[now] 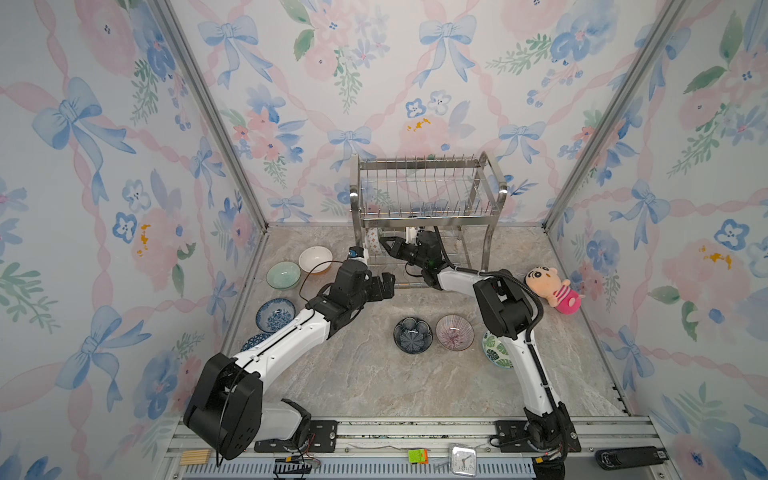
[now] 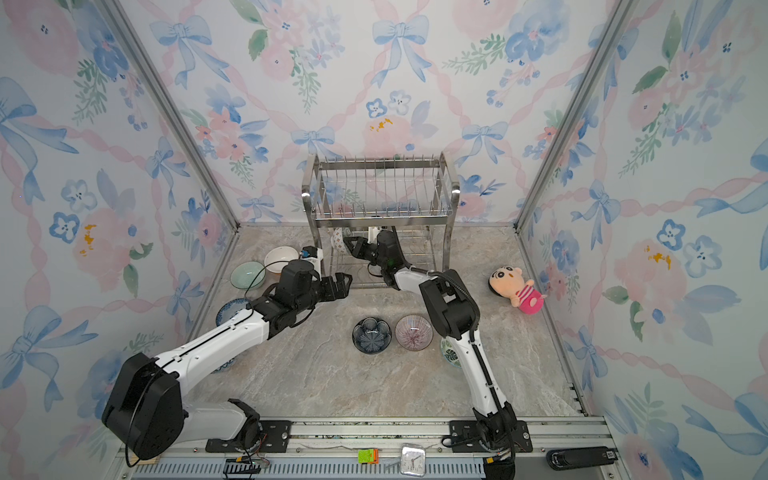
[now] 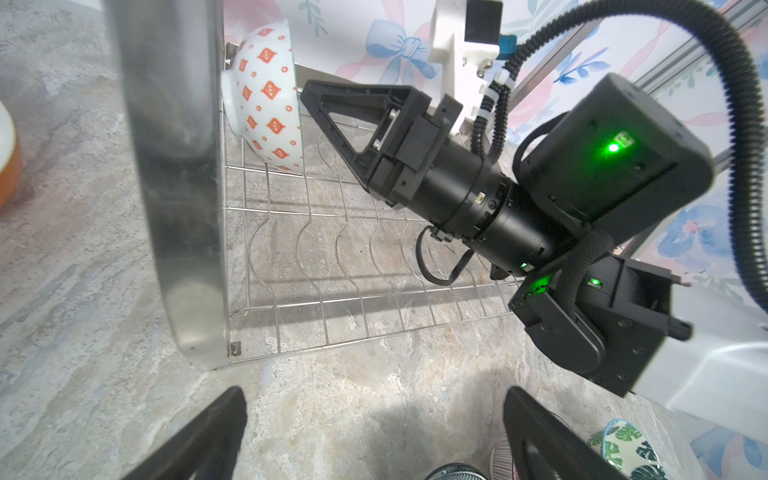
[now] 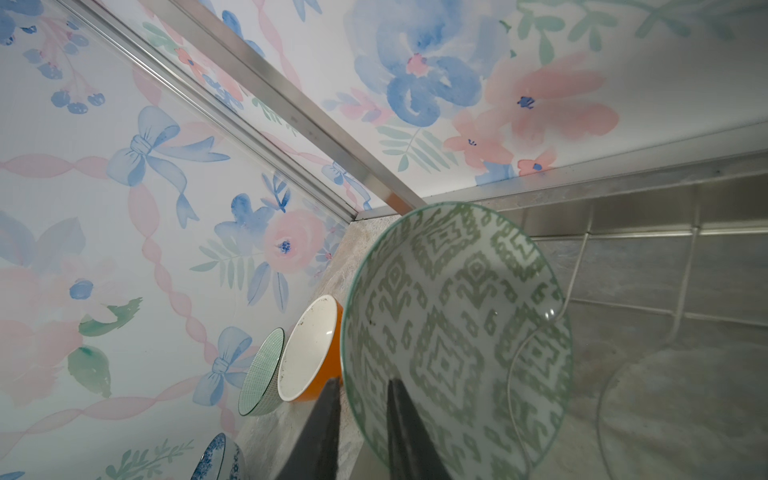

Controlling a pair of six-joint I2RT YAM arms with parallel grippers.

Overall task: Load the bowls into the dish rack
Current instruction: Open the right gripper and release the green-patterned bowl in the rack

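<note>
Toward the upper middle of both top views, on the grey marbled surface (image 1: 374,386), stands the two-tier shiny steel wire dish rack (image 1: 415,166). Its lower tier holds one round ceramic bowl, white with orange diamonds outside and a green geometric print inside (image 3: 266,95). This diamond bowl stands at the tier's left end, just beside the rack's leg. It rests on its rim among the wires, slightly tilted. Its foot faces the leg and its mouth faces right along the rack, so its axis lies roughly level.

The right pincer (image 1: 384,243) reaches into that tier from the right. Its black fingers (image 4: 320,415) sit a narrow gap apart on either side of the bowl's rim, and I cannot tell whether they press on it. The left pincer (image 1: 390,286) hovers in front of the rack's lower left corner, spread wide with nothing between its fingers.

The other bowls sit mouth-up on the surface:
- **Left of the frame:** an orange bowl with a white inside (image 1: 315,259), a pale green glazed bowl (image 1: 283,275) and a blue floral bowl (image 1: 275,314).
- **Below centre:** a navy petal bowl (image 1: 413,335) just beside a pink-striped bowl (image 1: 454,331).
- **Further right:** a green leaf-print bowl (image 1: 496,351), partly behind the right arm.
</note>
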